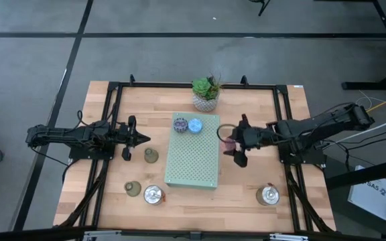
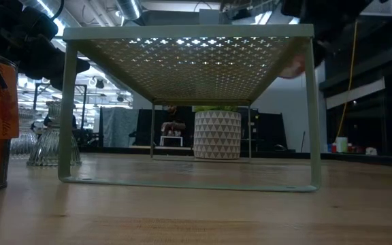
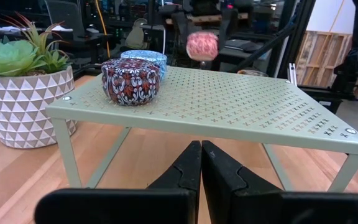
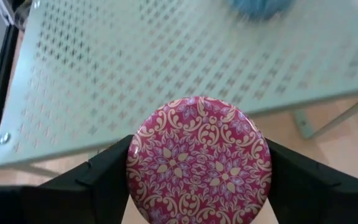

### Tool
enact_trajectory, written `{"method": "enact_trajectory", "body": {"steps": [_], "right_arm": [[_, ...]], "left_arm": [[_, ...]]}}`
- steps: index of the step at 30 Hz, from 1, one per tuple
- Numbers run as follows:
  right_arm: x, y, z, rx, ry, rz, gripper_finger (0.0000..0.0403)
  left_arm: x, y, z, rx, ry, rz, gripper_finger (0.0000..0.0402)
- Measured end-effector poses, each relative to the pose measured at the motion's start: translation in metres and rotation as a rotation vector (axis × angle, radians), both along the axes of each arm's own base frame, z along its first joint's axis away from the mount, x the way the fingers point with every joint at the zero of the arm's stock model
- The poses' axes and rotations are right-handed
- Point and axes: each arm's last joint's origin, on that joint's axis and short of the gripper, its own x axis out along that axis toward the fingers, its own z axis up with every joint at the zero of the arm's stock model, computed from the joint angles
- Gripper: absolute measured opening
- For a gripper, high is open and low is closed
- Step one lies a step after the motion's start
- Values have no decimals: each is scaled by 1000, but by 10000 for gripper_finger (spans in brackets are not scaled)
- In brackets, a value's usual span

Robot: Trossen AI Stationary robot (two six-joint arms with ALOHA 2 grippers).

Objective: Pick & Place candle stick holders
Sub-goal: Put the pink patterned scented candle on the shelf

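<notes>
A pink patterned holder (image 4: 199, 158) is in my right gripper (image 1: 232, 143), which is shut on it in the air just off the right edge of the green perforated shelf (image 1: 191, 161). It also shows in the left wrist view (image 3: 202, 45). A purple holder (image 1: 179, 124) and a blue holder (image 1: 195, 125) stand on the shelf's far end. Two olive-green holders (image 1: 151, 156) (image 1: 133, 189) and a silver one (image 1: 153, 195) stand on the table left of the shelf. Another silver one (image 1: 269, 195) stands near right. My left gripper (image 3: 201, 165) is shut and empty, left of the shelf. My right gripper pinches the pink holder's round side wall (image 4: 132, 163) between its two fingers (image 4: 107, 177), one on each side. The fingers come from the table's right, slanting down. The holder is lifted clear, its patterned lid up, higher than the shelf top.
A green succulent in a white patterned pot (image 1: 206, 95) stands on the table behind the shelf's far end. Black frame rails (image 1: 112, 120) run along the table's left and right sides. Bare wood lies between the shelf and the near edge.
</notes>
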Motion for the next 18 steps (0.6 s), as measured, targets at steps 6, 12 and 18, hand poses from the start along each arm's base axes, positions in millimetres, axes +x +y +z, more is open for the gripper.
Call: {"method": "enact_trajectory", "body": {"steps": [6,12,18], "right_arm": [[13,-18,18,-66,-37,30,300],[29,-30,25,-200,-22,121,301],[51,-45,29,-235,63,196,301]], "left_arm": [[0,0,0,0,0,0,6],[0,0,0,0,0,0,6],[0,0,0,0,0,0,6]]}}
